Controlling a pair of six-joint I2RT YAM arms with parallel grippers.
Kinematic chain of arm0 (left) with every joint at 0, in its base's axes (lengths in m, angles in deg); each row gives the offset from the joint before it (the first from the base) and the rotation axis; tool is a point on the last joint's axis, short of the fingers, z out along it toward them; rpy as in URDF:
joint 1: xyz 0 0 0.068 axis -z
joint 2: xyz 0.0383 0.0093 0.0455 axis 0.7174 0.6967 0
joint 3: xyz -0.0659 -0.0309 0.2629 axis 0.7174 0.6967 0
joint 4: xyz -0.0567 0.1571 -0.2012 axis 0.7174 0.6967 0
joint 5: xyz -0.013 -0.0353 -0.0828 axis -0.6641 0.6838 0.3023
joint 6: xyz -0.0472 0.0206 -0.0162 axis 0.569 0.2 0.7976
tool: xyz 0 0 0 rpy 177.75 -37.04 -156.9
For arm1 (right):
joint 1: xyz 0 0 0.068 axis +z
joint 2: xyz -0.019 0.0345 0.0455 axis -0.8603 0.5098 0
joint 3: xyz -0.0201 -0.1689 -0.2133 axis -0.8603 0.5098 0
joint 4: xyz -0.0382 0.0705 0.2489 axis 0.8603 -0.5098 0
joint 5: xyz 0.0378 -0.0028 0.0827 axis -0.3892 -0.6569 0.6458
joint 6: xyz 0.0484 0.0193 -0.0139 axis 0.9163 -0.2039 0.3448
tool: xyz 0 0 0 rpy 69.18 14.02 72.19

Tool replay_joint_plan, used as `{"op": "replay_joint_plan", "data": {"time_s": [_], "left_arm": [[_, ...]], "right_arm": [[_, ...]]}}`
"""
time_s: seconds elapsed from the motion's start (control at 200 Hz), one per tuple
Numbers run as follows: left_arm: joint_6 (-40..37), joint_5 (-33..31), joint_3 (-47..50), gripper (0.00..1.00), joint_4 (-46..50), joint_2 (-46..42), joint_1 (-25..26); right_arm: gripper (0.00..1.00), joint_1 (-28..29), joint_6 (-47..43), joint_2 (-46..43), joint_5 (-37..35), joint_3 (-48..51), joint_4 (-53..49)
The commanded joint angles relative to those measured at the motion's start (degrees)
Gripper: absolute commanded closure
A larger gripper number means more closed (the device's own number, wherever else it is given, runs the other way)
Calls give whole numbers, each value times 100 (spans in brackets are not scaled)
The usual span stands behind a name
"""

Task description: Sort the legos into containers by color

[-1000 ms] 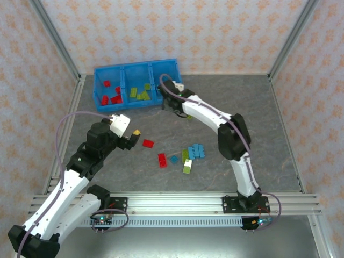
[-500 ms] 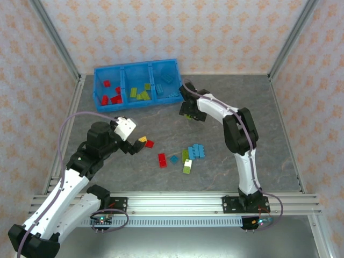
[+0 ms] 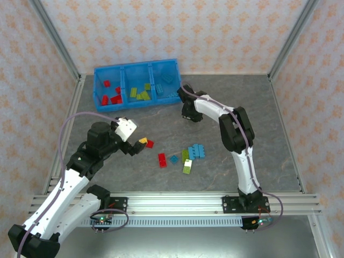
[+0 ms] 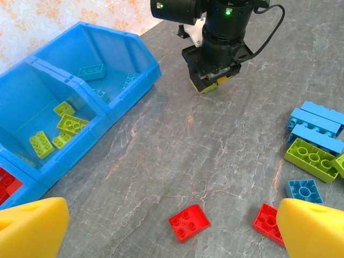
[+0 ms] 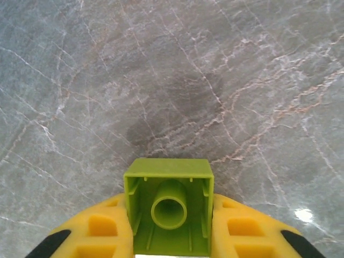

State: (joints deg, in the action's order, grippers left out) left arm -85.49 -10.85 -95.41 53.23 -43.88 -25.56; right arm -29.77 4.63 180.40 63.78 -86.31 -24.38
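The right pincer clamps a lime green lego between its pads, presumably bound for the tray off to its side. The left pincer gapes wide, a red lego directly below, ready to be straddled.

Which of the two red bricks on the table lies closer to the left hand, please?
The red brick beside the left hand; the other red brick lies farther off, next to the small blue brick.

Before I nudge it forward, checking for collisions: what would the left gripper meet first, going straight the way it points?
Likely nothing close: it would pass over the red lego, toward the right arm or the table far beyond; depth unclear.
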Motion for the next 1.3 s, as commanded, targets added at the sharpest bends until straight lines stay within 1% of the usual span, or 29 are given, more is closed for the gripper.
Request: {"op": "replay_joint_plan", "data": {"time_s": [0.0,0.09,0.115,0.155,0.2,0.25,0.31,0.35,0.405,0.45,0.53,0.586,0.691,0.756,0.821,0.856,0.901,0.941,0.986,1.026,1.116,1.146,1.196,1.296], "left_arm": [[-24,205,-69,0,-190,-184,10],[142,121,-1,0,-407,-297,10],[283,-25,29,0,-505,-327,7],[567,-434,52,0,-643,-350,8],[961,-1102,19,0,-703,-330,1],[1572,-2188,-113,0,-607,-241,3],[2158,-3465,-392,0,-244,-22,-33],[2413,-4038,-598,0,80,180,-135],[2788,-4500,-828,0,471,448,-373],[3055,-4507,-956,0,673,611,-622],[3345,-4040,-993,0,711,758,-1015],[3366,-3927,-1031,0,702,822,-1069],[3358,-3847,-1055,0,706,863,-1074],[3324,-3828,-1057,0,724,862,-1069],[3321,-3820,-1046,0,729,862,-1070],[3322,-3810,-1033,0,724,863,-1070],[3318,-3781,-1026,0,722,878,-1069],[3320,-3752,-1020,0,713,903,-1069],[3320,-3724,-1024,0,710,928,-1069],[3310,-3714,-1028,0,704,949,-1074],[3318,-3699,-1038,0,675,1009,-1069],[3313,-3693,-1046,0,675,1040,-1069],[3304,-3677,-1068,0,685,1072,-1069],[3301,-3661,-1069,0,696,1125,-1069]], "right_arm": [[77,139,-209,-905,-219,378,390],[77,434,-402,-1498,-95,784,1085],[77,544,-461,-1630,-16,861,1288],[77,751,-564,-1773,124,933,1600],[77,1003,-701,-1812,269,865,1835],[77,1283,-826,-1705,298,624,1943],[77,1558,-990,-1410,349,162,1952],[77,1676,-1081,-1114,351,-215,1883],[78,1767,-1141,-597,283,-955,1631],[79,1774,-1133,-168,161,-1522,1480],[81,1755,-1167,575,-253,-2397,1468],[81,1726,-1329,1154,-295,-3215,1412],[81,1704,-1538,2396,-334,-5164,1082],[80,1652,-1524,2922,-281,-5873,1276],[79,1604,-1488,3062,-230,-5830,1877],[75,1590,-1508,3059,-243,-5653,2257],[67,1577,-1544,3071,-385,-5519,2545],[65,1547,-1574,3114,-505,-5543,2674],[63,1509,-1586,3143,-498,-5611,2750],[59,1476,-1541,3140,-409,-5655,2812],[41,1445,-1437,3081,-150,-5765,2750],[38,1447,-1401,3013,-43,-5763,2704],[35,1454,-1290,2884,166,-5710,2611],[35,1458,-1072,2452,505,-5427,2436]]}}
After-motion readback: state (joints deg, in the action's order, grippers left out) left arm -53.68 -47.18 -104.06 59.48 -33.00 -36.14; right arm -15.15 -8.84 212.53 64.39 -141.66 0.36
